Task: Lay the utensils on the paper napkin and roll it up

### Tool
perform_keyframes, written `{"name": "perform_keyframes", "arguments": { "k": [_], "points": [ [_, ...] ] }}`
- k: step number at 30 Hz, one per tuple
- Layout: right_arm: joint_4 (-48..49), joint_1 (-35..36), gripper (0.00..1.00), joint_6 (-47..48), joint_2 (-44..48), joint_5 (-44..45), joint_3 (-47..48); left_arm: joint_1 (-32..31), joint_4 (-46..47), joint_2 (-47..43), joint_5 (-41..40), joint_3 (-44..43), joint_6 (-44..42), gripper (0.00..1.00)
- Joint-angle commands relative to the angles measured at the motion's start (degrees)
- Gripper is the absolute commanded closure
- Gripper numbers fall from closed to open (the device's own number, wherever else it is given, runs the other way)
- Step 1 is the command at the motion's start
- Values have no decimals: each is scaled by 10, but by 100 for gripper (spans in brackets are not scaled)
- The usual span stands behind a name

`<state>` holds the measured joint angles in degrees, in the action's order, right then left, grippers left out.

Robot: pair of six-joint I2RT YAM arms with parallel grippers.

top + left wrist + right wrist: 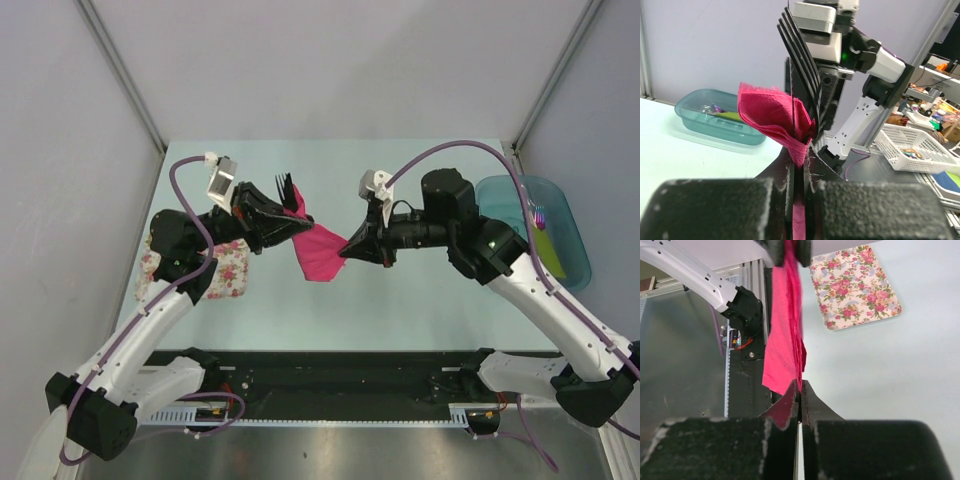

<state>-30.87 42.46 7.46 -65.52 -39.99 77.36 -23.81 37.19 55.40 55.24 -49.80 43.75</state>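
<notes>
The magenta paper napkin (318,252) hangs crumpled above the table between both grippers. My left gripper (298,218) is shut on its upper left part together with a black fork (285,187), whose tines stick up past the jaws. In the left wrist view the napkin (767,114) bunches out of the shut left gripper (802,150), and the fork (801,62) rises behind it. My right gripper (345,248) is shut on the napkin's right corner. In the right wrist view the napkin (782,340) drapes down to the closed right gripper (800,386).
A white floral cloth (228,268) (855,287) lies on the table under the left arm. At the right edge stands a teal bin (570,262) (695,125) holding a purple fork and a yellow-green strip (551,256). Grey walls enclose the table.
</notes>
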Motion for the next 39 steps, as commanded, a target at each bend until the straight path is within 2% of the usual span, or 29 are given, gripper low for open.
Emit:
{"name": "perform_keyframes", "arguments": {
  "k": [1,5,12,26,31,34,37,39],
  "points": [
    [-1,-35,100,47,-18,-17,20,3,53,-6,19,-6,36,100],
    [32,-48,100,54,-45,-32,23,-7,48,-10,22,-6,46,100],
    [88,-20,100,48,-87,-53,8,-33,53,-1,16,-22,55,100],
    [209,49,100,-21,-102,-58,-32,-56,53,-4,1,-6,61,100],
    [188,33,97,-17,-96,-33,-27,-55,35,-9,-5,-1,36,100],
    [180,-3,96,-39,-88,0,-25,-48,-13,-14,-37,2,-1,100],
    [160,-39,90,-58,-80,63,-16,-32,-87,-13,-107,-1,-51,100],
    [151,-59,73,-72,-77,129,-12,-27,-135,-6,-157,-13,-80,100]
  ]
}}
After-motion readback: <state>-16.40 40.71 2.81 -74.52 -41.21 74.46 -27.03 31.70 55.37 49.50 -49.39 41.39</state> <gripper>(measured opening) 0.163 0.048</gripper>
